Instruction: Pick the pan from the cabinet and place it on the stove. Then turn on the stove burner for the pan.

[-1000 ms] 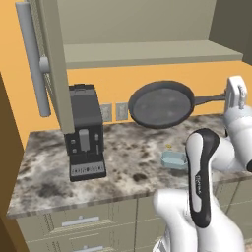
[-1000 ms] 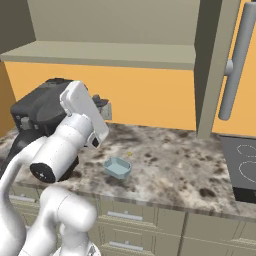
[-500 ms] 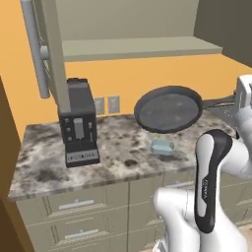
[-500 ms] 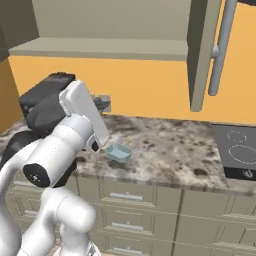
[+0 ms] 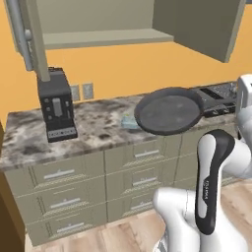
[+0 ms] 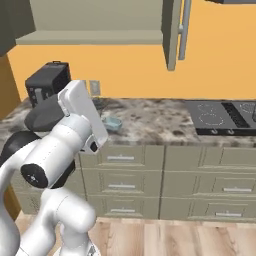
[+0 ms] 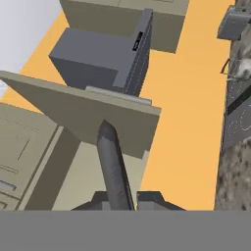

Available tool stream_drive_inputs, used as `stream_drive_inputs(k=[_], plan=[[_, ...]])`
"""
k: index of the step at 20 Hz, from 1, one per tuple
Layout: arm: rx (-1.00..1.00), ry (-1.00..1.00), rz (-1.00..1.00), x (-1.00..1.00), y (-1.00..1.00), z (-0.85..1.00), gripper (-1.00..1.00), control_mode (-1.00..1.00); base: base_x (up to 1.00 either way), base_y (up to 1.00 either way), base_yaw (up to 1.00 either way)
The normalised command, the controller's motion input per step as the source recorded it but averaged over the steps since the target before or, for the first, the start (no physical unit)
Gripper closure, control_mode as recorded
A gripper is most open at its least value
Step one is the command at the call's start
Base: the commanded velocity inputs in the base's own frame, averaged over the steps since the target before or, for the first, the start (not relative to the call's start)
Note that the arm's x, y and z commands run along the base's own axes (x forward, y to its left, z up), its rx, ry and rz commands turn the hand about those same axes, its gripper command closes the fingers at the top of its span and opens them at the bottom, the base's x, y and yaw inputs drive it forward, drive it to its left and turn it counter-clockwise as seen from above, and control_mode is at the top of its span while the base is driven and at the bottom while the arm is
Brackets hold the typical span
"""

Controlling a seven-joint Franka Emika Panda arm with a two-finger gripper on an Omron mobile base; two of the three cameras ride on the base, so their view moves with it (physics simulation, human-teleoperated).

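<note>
Hand view shows the gripper point(image 7: 125, 198) clenched on the pan handle point(image 7: 112, 164), its two dark fingertips point(image 7: 149, 198) pressed to either side of the thin grey rod, which runs straight out from between them. Beyond the end of the handle stands an open cabinet door point(image 7: 83, 115) with its broad inner face in view, and past that the cabinet point(image 7: 125, 19) against the orange wall. Left base view has the pan point(image 5: 170, 110) held in the air, tilted so its dark round inside faces the camera, above the front edge of the speckled counter point(image 5: 93, 125) and clear of it; the handle runs off to the right behind the white hand. Just behind the pan's left rim lies a small pale blue dish point(image 5: 128, 121) on the counter. Farther from the hand, along the counter, stands a black coffee machine point(image 5: 56, 104) with two wall sockets point(image 5: 81, 91) beside it. Behind the pan on the hand's side lies the black stove point(image 5: 219, 92); in the right base view the stove point(image 6: 222, 116) shows its white burner rings and sits well apart from the arm.
</note>
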Motion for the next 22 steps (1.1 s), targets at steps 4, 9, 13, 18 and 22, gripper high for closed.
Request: stream_drive_inputs(k=[4,9,13,18,22], plan=[[0.00,0.00,0.00,0.00,0.00,0.00,1.00,1.00,-0.82,-0.48,-0.22],[0.00,0.00,0.00,0.00,0.00,0.00,1.00,1.00,-0.45,-0.65,-0.14],[0.00,0.00,0.00,0.00,0.00,0.00,1.00,1.00,-0.03,-0.80,-0.07],[0.00,0.00,0.00,0.00,0.00,0.00,1.00,1.00,0.02,-0.87,-0.03],[0.00,0.00,0.00,0.00,0.00,0.00,1.00,1.00,0.15,-0.77,-0.02]])
